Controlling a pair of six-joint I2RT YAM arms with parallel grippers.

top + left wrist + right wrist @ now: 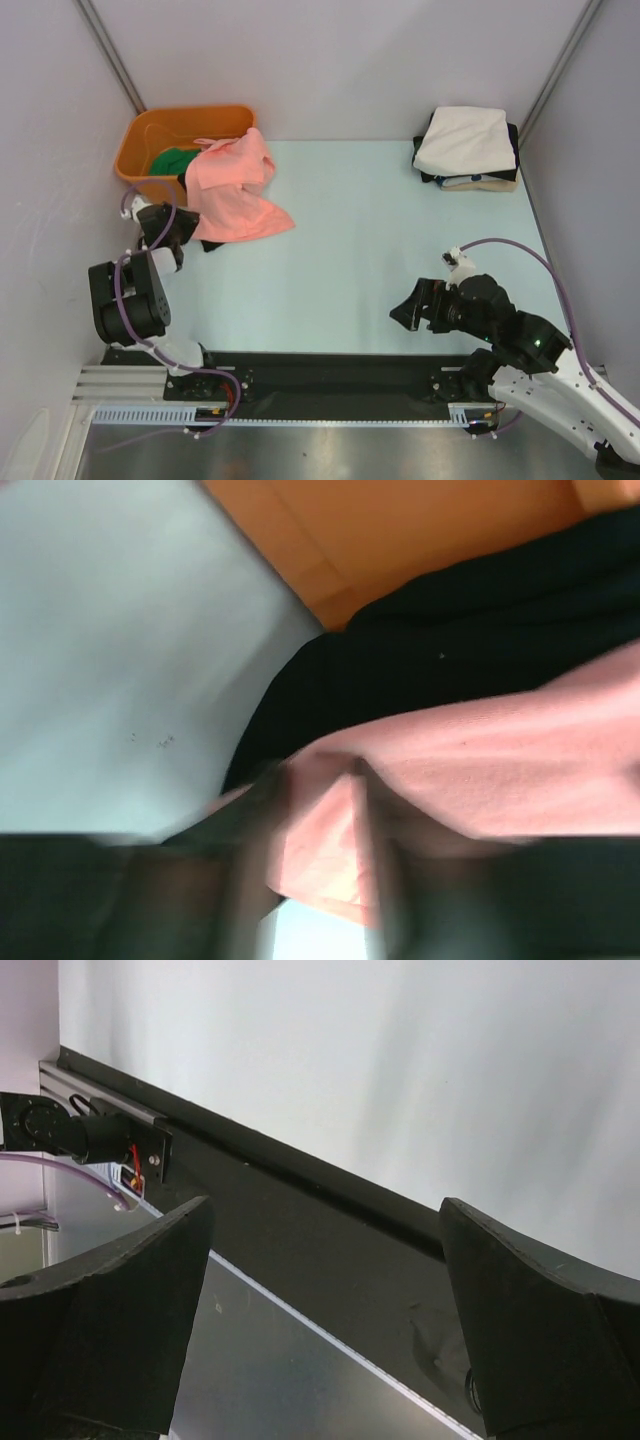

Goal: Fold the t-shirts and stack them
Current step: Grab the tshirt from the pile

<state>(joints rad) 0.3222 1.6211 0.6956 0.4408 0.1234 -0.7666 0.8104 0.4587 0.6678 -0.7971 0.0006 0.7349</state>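
Observation:
A salmon-pink t-shirt (237, 187) hangs crumpled over the front right corner of the orange tub (140, 150) and onto the table. My left gripper (196, 232) sits at its lower left edge and is closing on a fold of the pink t-shirt (330, 840); black cloth (420, 660) lies behind it. A stack of folded t-shirts, cream-white on top (466, 140) over black and tan ones, sits at the far right. My right gripper (408, 310) is open and empty over the near right of the table, its fingers (110, 1320) wide apart.
The tub holds green cloth (175, 160). Grey walls close in the table on the left, back and right. A black rail (330, 375) runs along the near edge in front of the arm bases.

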